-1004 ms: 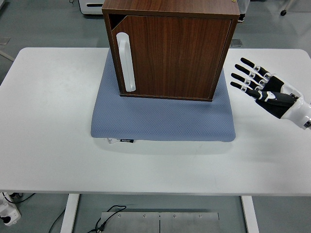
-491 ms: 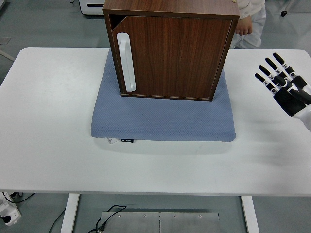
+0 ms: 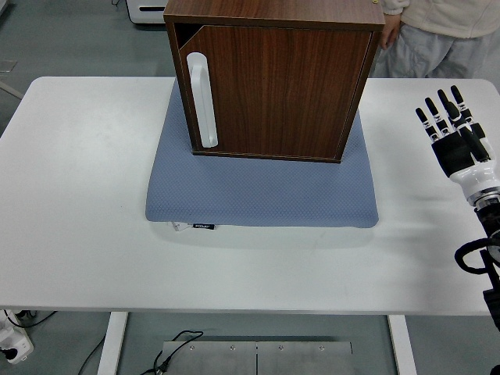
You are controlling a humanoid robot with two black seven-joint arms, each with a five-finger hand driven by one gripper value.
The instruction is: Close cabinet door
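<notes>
A dark wooden cabinet (image 3: pixel 273 78) stands on a blue-grey mat (image 3: pixel 262 191) at the table's far middle. Its door (image 3: pixel 277 92) has a white handle (image 3: pixel 201 100) on the left side and sits shut, with its top left corner cut off at a slant. My right hand (image 3: pixel 451 125) is open, fingers spread and pointing up, at the table's right edge, well away from the cabinet and holding nothing. My left arm is out of view.
A person (image 3: pixel 437 31) in light clothes stands behind the table at the top right, close to the cabinet's back corner. The white table (image 3: pixel 78 195) spreads to the left and front of the mat.
My right hand has drawn back to the right, away from the cabinet, and turned its fingers upward. The person has stepped further into view at the top right.
</notes>
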